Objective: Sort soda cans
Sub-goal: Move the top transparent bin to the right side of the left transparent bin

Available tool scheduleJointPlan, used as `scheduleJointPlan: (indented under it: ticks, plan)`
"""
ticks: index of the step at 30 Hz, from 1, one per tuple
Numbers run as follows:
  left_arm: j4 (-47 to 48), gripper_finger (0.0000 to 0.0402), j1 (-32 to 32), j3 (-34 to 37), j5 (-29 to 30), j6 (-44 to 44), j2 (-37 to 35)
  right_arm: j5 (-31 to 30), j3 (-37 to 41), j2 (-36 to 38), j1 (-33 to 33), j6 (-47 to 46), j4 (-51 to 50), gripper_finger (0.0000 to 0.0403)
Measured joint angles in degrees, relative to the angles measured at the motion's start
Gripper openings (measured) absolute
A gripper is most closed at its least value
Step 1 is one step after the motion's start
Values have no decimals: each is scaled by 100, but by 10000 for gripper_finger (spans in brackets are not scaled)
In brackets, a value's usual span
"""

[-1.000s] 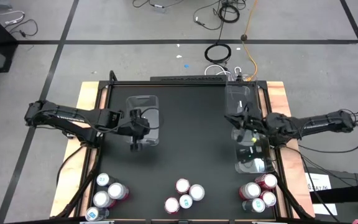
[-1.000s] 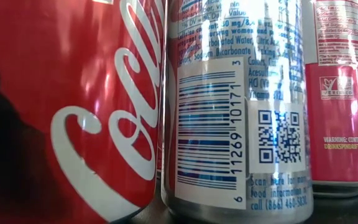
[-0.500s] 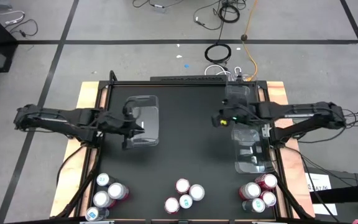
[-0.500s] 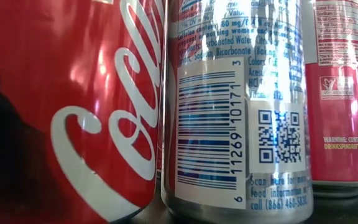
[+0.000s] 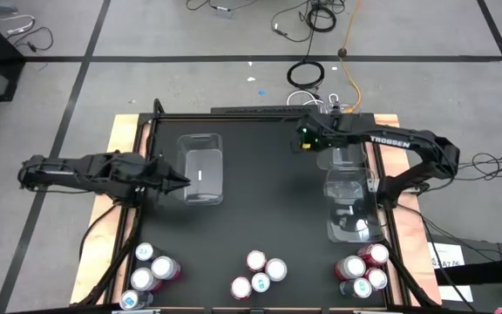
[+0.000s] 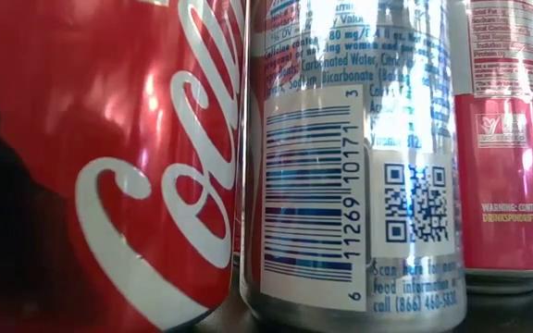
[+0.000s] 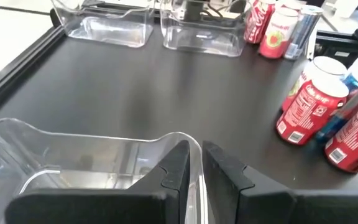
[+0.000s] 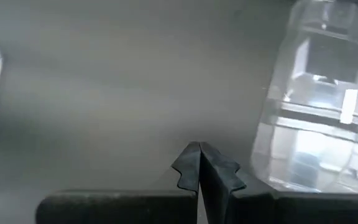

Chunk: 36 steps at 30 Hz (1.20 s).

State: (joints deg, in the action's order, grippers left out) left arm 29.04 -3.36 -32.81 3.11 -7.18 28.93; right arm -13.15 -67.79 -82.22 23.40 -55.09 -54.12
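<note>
L gripper [image 5: 184, 181] jaws slightly apart, empty, at left bin [image 5: 201, 168] rim | R gripper [image 5: 304, 138] together, empty, far edge of desk [image 5: 268, 218] | risk: prob. nudges bin; soda cans [image 5: 261, 273] at near edge unsorted

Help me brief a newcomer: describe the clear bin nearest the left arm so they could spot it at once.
On the black table, look at the left half, just ahead of the left gripper. There a clear plastic bin sits alone with nothing in it. The other two bins sit end to end along the table's right edge, and the soda cans cluster along the near edge.
</note>
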Motion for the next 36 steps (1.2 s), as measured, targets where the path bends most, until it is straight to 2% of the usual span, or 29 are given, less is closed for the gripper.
scheduleJointPlan:
  ticks: [8, 19, 27, 36]
  plan:
    - [59, 54, -4, 56, 0, 2, -216, -32, 0, -41, 620, 298, -117, 30]
    - [207, 54, -4, 56, 2, 10, -212, -122, 342, -43, 1007, 466, -67, 88]
    - [203, 54, -4, 56, 3, 44, -212, 272, 951, -43, 1067, 474, 618, 93]
    - [197, 54, -4, 56, 4, 39, -212, 285, 1419, -43, 1069, 309, 945, 93]
